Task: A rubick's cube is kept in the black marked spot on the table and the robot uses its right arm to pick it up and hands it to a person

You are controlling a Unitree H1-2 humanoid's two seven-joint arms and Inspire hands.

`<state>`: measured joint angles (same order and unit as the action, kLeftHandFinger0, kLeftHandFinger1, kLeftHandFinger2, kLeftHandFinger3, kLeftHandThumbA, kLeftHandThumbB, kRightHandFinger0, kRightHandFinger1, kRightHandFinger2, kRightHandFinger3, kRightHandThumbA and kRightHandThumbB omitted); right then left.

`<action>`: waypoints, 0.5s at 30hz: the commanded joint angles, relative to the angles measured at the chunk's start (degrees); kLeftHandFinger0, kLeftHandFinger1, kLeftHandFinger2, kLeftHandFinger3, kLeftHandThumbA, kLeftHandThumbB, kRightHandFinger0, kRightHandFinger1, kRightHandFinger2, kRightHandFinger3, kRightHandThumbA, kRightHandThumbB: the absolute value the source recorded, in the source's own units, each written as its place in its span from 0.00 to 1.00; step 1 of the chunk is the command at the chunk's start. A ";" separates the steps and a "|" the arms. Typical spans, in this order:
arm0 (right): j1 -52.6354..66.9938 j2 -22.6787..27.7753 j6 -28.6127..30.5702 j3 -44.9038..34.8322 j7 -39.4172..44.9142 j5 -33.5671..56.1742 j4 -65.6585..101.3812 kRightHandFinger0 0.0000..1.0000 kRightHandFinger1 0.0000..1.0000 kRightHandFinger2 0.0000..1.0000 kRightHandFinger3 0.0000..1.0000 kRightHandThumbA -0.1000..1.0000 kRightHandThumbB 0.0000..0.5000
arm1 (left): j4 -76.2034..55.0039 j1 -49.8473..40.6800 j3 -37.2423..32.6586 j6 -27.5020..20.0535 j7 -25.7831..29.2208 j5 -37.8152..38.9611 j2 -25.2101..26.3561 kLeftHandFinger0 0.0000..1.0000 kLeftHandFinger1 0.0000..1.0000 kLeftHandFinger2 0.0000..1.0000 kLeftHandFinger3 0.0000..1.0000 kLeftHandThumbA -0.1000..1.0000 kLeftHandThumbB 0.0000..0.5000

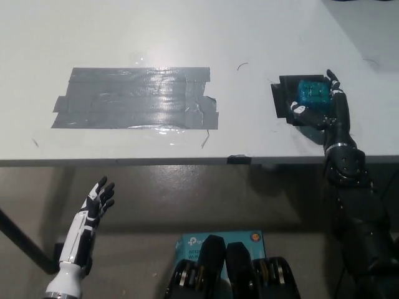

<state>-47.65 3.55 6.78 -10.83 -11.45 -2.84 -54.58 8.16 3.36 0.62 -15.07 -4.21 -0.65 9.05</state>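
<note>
Right hand at the cube

Right hand cups the cube on the black patch, fingers apparently touching but not clamped; left hand idle below the table, fingers spread.

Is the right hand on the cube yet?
Touching. In the head view the black right hand wraps the Rubik's cube on the black marked spot, fingers along its right side and thumb at its near edge, no gap visible.

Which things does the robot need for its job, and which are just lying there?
Needed: teal Rubik's cube; black taped square under it; black right hand around the cube.
Just there: big grey tape patch; white left hand, below the table edge.
</note>
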 commanded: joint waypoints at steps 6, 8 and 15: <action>-3.24 0.74 3.39 0.37 -0.34 1.99 -5.76 1.00 1.00 1.00 1.00 0.84 0.82 | -1.06 1.33 0.03 -0.98 -0.87 0.70 0.67 1.00 1.00 1.00 1.00 1.00 0.43; -3.63 0.76 4.78 -0.77 0.37 3.63 -7.59 1.00 1.00 1.00 1.00 0.76 0.75 | -1.17 1.27 0.00 -0.95 -0.92 0.65 0.76 1.00 1.00 1.00 1.00 1.00 0.41; -6.94 2.58 -4.21 0.54 -5.85 0.97 -15.12 0.78 0.85 0.92 0.73 0.09 0.56 | -1.33 1.18 -0.02 -1.05 -0.85 0.67 0.61 1.00 1.00 1.00 1.00 1.00 0.44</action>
<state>-53.09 4.78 9.99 -10.98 -13.62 -1.49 -65.80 8.16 3.92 0.54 -15.06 -4.23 -0.65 9.03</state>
